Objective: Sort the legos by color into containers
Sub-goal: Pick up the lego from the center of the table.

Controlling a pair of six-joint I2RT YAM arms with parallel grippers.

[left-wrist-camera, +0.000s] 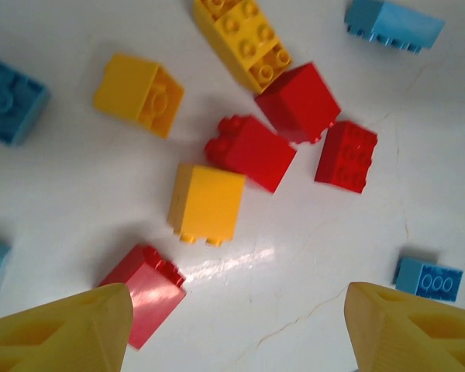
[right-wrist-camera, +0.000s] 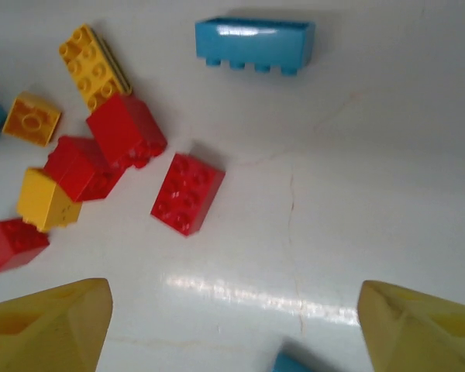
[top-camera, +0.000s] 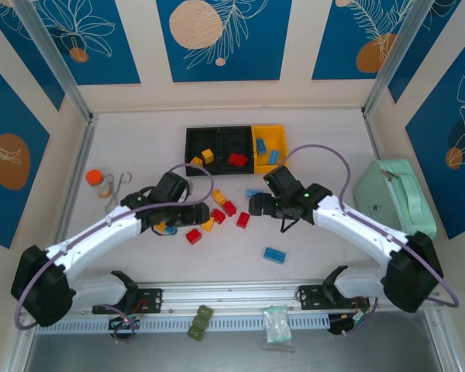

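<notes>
Nearest the arm bases, a light blue lego (top-camera: 275, 254) lies alone on the surface (top-camera: 139, 139), on our side of the flat red lego (right-wrist-camera: 187, 192) and to its right.

Next out, the right end effector (right-wrist-camera: 232, 333) hangs just to the right of the flat red lego, with its yellow fingers spread wide and nothing between them. From there the flat red lego sits a little left of the mid-line. It is studs up, and its long axis runs slantwise to the line between the fingers.

The left end effector (left-wrist-camera: 232, 333) is wide and empty too, but it stands left of the flat red lego. A tipped red lego (left-wrist-camera: 143, 291) and a yellow lego (left-wrist-camera: 207, 203) lie in between. We judge the right arm the nearer one, and it likely needs a wrist turn to close across the short sides.

The other legos (right-wrist-camera: 101, 147) crowd just left of the flat red lego, close but apart from it. A long light blue lego (right-wrist-camera: 254, 43) lies beyond it.

Farthest out, well beyond the flat red lego, stand the containers (top-camera: 253, 143). The middle black one holds a red piece, so we take that as the goal.
</notes>
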